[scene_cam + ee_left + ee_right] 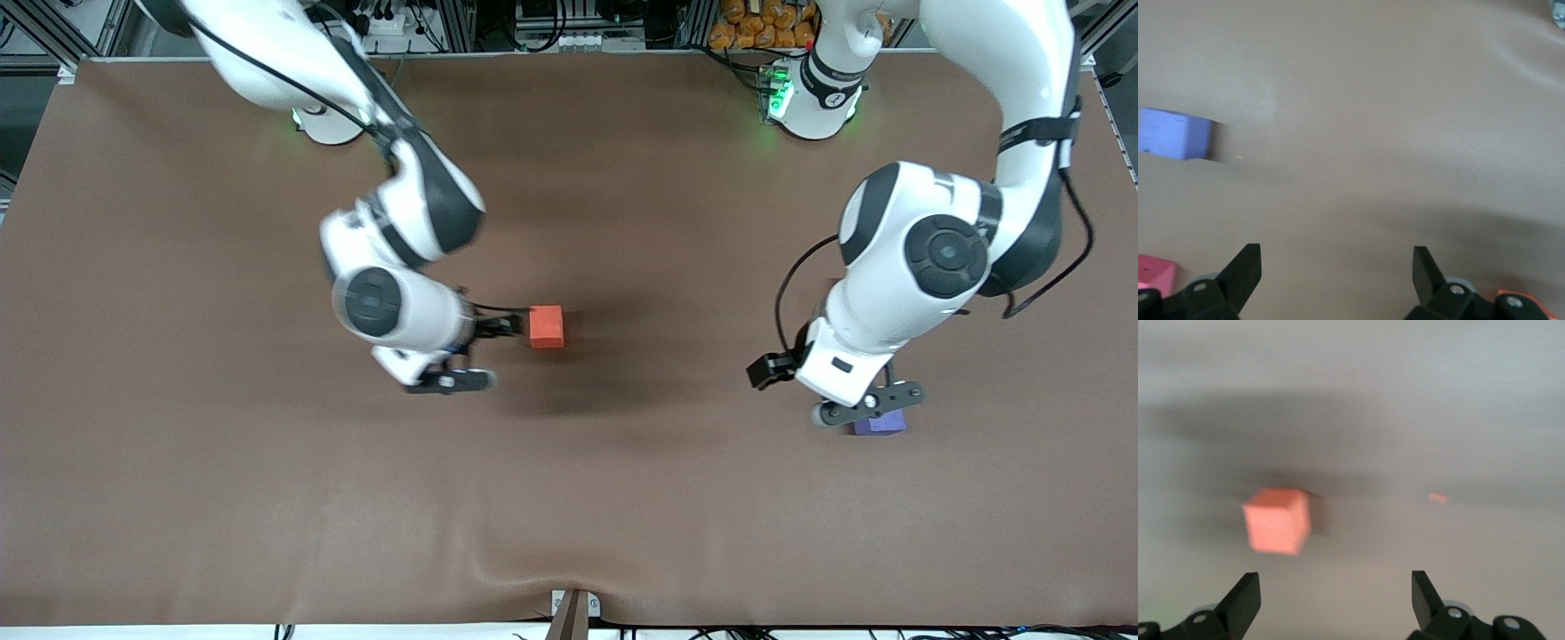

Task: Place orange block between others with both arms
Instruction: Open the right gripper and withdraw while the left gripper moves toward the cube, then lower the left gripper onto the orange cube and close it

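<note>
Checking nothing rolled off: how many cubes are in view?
3. Orange block mid-table beside the open right gripper; purple cube by the open left gripper; pink cube near it, seen only in the left wrist view.

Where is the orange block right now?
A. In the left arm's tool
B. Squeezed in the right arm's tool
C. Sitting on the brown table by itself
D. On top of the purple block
C. The orange block rests on the table, and the right tool is open with nothing between its fingers.
</note>
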`<action>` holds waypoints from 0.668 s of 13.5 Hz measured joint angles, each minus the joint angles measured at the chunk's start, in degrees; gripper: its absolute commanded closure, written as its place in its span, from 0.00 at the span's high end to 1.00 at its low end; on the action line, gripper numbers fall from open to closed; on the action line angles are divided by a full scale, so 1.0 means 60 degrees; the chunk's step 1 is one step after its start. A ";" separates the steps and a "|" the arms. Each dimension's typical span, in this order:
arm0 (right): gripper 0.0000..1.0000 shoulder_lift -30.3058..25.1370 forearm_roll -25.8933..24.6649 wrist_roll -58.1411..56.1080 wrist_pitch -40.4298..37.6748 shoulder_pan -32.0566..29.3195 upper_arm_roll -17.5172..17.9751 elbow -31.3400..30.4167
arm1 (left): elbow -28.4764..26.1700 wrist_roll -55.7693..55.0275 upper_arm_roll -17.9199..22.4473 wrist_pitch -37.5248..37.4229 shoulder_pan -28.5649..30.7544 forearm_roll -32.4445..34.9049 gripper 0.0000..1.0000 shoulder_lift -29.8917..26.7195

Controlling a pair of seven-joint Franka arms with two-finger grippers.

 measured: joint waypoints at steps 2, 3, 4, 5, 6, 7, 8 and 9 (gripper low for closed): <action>1.00 -0.1038 -0.0538 -0.0107 -0.1599 -0.0669 -0.0011 -0.0005 | 0.0188 -0.0443 -0.0040 0.0356 -0.0359 -0.0084 1.00 0.0411; 1.00 -0.1492 -0.0605 -0.0148 -0.2141 -0.1082 0.0016 -0.0016 | 0.0336 -0.0690 -0.0052 0.0507 -0.0617 -0.0087 1.00 0.0677; 1.00 -0.1890 -0.0638 -0.0257 -0.2530 -0.1584 0.0126 -0.0018 | 0.0463 -0.0835 -0.0061 0.0687 -0.0892 -0.0089 1.00 0.0930; 1.00 -0.2273 -0.0658 -0.0582 -0.2844 -0.2274 0.0377 -0.0017 | 0.0542 -0.0952 -0.0073 0.1025 -0.1217 -0.0090 1.00 0.1186; 1.00 -0.2618 -0.0668 -0.1040 -0.3075 -0.2999 0.0643 -0.0018 | 0.0592 -0.1140 -0.0079 0.1431 -0.1563 -0.0091 1.00 0.1421; 1.00 -0.2911 -0.0682 -0.1544 -0.3251 -0.3613 0.0779 -0.0022 | 0.0633 -0.1429 -0.0081 0.1856 -0.1923 -0.0092 1.00 0.1655; 1.00 -0.3147 -0.0740 -0.2056 -0.3393 -0.4060 0.0793 -0.0025 | 0.0666 -0.1683 -0.0083 0.2287 -0.2257 -0.0092 1.00 0.1865; 1.00 -0.3304 -0.0961 -0.2508 -0.3470 -0.4345 0.0755 -0.0027 | 0.0687 -0.1929 -0.0069 0.2780 -0.2582 -0.0092 1.00 0.2058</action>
